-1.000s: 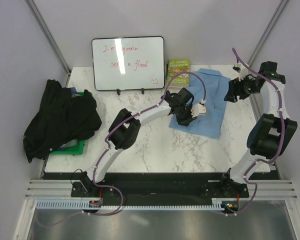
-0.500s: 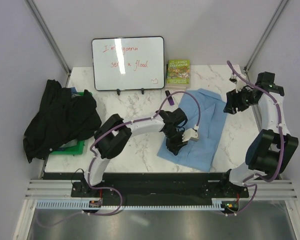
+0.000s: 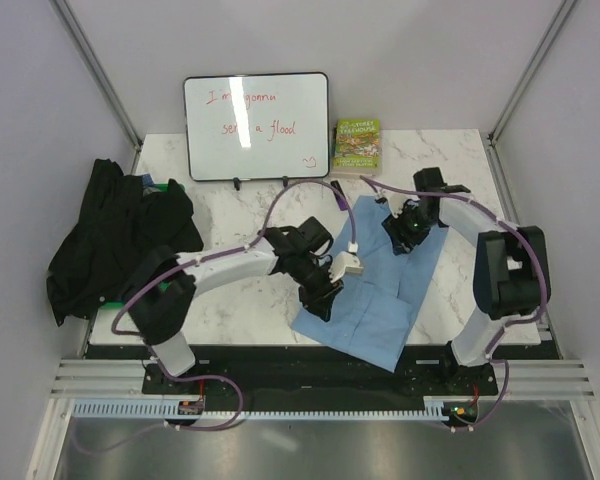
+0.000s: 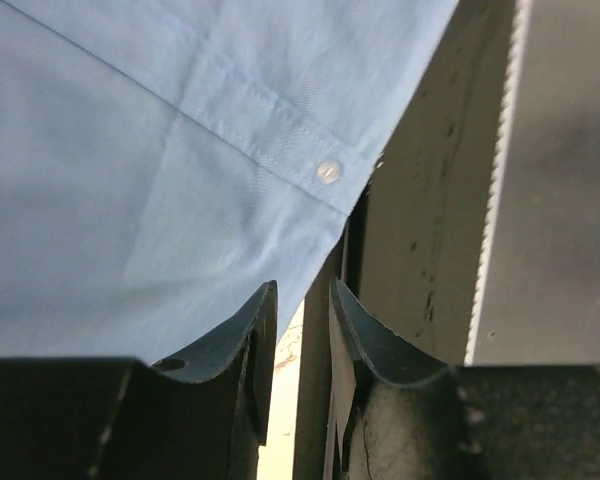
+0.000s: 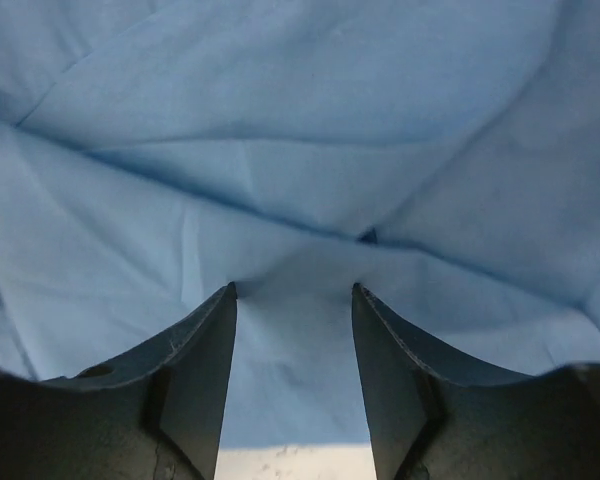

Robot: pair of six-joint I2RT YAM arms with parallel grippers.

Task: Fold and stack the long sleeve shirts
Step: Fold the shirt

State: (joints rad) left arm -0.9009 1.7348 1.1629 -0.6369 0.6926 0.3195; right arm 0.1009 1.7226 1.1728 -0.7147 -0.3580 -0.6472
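Black shirt (image 3: 120, 240) sits bunched at the table's 9 o'clock edge, on top of a green tray (image 3: 148, 293), partly draped off the table (image 3: 230, 205) side. Whiteboard (image 3: 257, 125) stands at 12 o'clock, with a green-covered book (image 3: 357, 145) just beside it at 1 o'clock.

Left gripper (image 3: 318, 300) reaches across to the 6 o'clock area, at the 9 o'clock edge of the light blue shirt (image 3: 380, 310). In the left wrist view its fingers are only slightly parted, released, with pale table showing in the gap. The shirt hem and a button (image 4: 328, 172) lie just past the tips.

The light blue shirt lies mostly flat from the 2 o'clock area down to 5 o'clock, with its near corner hanging over the table's 6 o'clock edge.

Right gripper (image 3: 402, 240) is down on the shirt's far part, around 3 o'clock. In the right wrist view the fingers are spread wide, not clenched, and a creased ridge of blue cloth sits at the tips. Cannot tell whether the tips touch the cloth.
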